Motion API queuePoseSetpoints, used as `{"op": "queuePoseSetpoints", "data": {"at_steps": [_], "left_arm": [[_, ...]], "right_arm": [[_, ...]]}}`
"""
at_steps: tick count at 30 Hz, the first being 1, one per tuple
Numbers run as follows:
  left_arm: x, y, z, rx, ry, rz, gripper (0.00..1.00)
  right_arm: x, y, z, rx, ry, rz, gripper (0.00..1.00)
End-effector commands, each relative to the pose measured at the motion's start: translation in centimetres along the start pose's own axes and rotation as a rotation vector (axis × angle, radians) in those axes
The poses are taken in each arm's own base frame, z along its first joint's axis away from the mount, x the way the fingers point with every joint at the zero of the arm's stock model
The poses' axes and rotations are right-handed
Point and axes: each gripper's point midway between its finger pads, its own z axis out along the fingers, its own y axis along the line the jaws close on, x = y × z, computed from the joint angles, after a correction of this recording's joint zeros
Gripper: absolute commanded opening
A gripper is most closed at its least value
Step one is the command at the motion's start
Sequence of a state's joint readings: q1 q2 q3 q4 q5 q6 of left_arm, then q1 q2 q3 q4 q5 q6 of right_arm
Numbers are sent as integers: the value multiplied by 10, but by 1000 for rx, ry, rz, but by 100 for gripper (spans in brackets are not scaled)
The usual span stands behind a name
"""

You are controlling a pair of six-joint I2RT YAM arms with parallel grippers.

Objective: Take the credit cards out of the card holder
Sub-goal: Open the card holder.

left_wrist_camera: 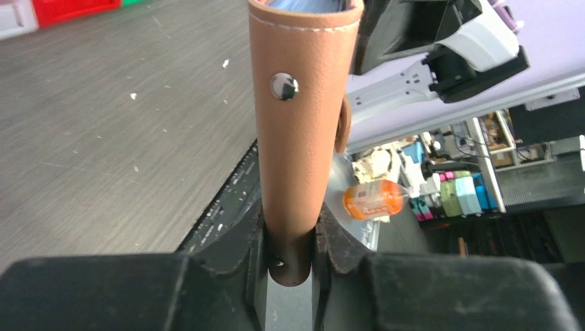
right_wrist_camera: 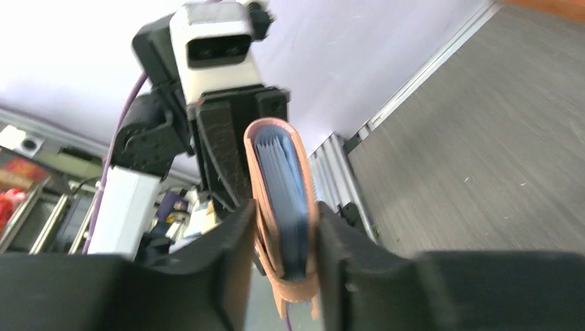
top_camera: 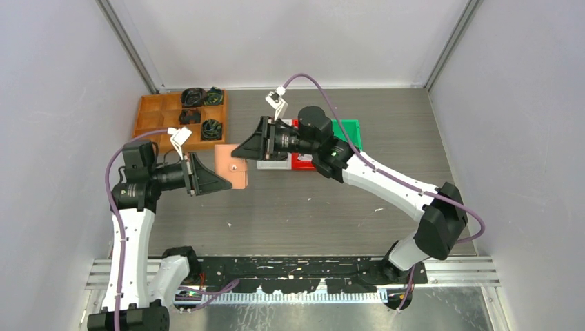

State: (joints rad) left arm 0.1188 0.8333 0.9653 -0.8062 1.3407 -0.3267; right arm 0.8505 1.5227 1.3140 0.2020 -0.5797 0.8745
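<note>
— Clamping down, is it, the left gripper (left_wrist_camera: 290,238)?
— Yes, its fingers are squeezing one end of the tan card holder (left_wrist_camera: 303,117). The holder is sticking straight out from the jaws, snap stud (left_wrist_camera: 284,85) facing up.
— And the right gripper (right_wrist_camera: 284,241)?
— Narrow too. Its fingers are pressing both sides of the holder's open end. Blue credit cards (right_wrist_camera: 283,183) are sitting inside, edges showing.
— Where's the holder sitting?
— It's hanging between the two grippers, above the table (top_camera: 310,214), left of centre. A wooden tray (top_camera: 155,117) is lying at the far left. A red bin (top_camera: 302,163) and a green bin (top_camera: 348,129) are sitting under the right arm.
</note>
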Motion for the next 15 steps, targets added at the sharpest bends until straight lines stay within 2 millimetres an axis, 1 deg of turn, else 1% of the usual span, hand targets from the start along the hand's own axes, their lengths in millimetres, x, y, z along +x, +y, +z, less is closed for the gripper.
{"op": "queuePoseSetpoints", "data": {"at_steps": [1,2,3,4,5,6,7,8,9,12,15], "left_arm": [[-17,13,2,-83,-52,60,13],[-20,21,1,-126,-65,84,10],[-23,29,0,-171,-77,111,5],[-29,39,-3,-234,-97,141,3],[-35,51,-6,-308,-117,179,0],[-38,58,-10,-352,-126,218,0],[-42,65,-13,-397,-132,256,0],[-45,71,-16,-434,-139,288,0],[-47,77,-19,-466,-142,315,0],[-50,89,-26,-539,-144,365,0],[-47,92,-28,-556,-136,396,0]], "right_arm": [[-29,19,-6,-3,-119,-44,59],[-33,11,-7,58,-133,-45,70],[-42,-3,-10,158,-169,-57,80],[-41,-17,-14,250,-154,-41,83],[-49,-33,-21,376,-191,-35,86],[-52,-44,-29,472,-208,-33,87],[-54,-49,-35,538,-222,-37,87],[-55,-53,-39,588,-241,-39,87],[-53,-52,-39,606,-246,-37,87],[-40,-47,-27,621,-211,-39,86],[-22,-43,-5,627,-139,-29,82]]}}
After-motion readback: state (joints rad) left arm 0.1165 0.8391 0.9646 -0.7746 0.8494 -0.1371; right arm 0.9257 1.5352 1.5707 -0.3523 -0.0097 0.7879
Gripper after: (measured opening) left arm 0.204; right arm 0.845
